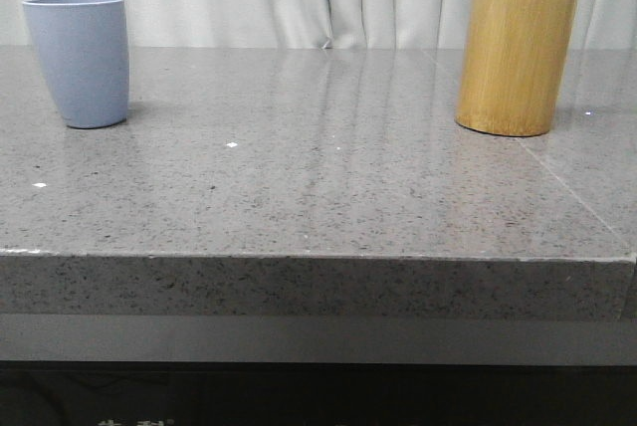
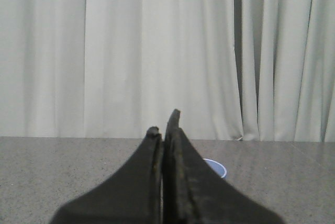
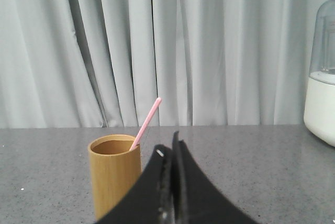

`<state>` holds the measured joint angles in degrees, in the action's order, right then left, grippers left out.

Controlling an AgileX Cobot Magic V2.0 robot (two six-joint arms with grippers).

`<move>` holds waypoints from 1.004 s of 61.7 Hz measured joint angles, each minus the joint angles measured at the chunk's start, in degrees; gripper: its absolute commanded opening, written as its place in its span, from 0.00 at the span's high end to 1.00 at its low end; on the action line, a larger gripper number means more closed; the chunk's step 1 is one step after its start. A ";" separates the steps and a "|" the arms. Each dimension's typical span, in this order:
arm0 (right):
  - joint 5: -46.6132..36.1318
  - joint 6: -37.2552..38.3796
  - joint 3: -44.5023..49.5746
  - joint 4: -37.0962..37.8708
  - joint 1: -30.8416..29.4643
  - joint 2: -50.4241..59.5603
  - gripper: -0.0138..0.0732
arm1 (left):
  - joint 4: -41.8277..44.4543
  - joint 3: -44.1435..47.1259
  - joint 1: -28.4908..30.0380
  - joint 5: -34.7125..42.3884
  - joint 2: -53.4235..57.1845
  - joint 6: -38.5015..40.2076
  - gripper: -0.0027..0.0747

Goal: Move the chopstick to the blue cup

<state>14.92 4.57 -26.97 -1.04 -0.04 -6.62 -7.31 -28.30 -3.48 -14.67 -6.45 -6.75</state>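
Chopstick [image 3: 146,122] leaning in bamboo cylinder [image 3: 114,179]; right gripper [image 3: 169,153] closed, level, in front of it.

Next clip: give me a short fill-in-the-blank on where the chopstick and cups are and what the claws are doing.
1. The chopstick stands in the ____ holder.
2. In the front view, the blue cup stands on the table's ____ side.
3. Both the left claw and the right claw are ____.

Missing words: bamboo; left; shut
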 measured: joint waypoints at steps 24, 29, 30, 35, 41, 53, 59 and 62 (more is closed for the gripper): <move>15.68 -2.35 -12.81 0.00 0.00 -18.46 0.92 | 0.00 -14.72 0.00 -13.91 -18.53 0.00 0.99; 16.69 -2.49 -12.81 0.00 0.00 -21.39 0.92 | 0.00 -14.72 0.00 -14.17 -20.89 0.00 0.99; 16.75 -2.59 -12.81 0.00 0.00 -22.06 0.92 | 0.00 -14.72 0.00 -14.16 -21.45 0.00 0.99; 16.78 -2.59 -12.81 0.00 0.00 -24.53 0.92 | 0.00 -14.72 0.00 -14.16 -23.59 0.00 0.99; 17.35 -2.59 -12.81 0.00 0.00 -27.11 0.92 | 0.00 -14.72 0.00 -14.16 -26.16 0.00 0.99; 19.75 -3.37 -12.81 0.00 0.00 -30.76 0.78 | 0.00 -14.72 0.00 -14.42 -30.23 0.00 0.99; 20.68 -4.27 -12.81 -0.11 0.00 -31.71 0.54 | 0.00 -14.72 0.00 -14.42 -31.83 0.00 0.95; 21.08 -4.57 -12.81 -0.11 0.11 -31.85 0.37 | 0.00 -14.72 0.00 -14.42 -32.61 0.00 0.87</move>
<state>36.00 0.00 -39.77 -1.15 0.07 -38.47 -7.31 -43.02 -3.48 -29.09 -39.05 -6.75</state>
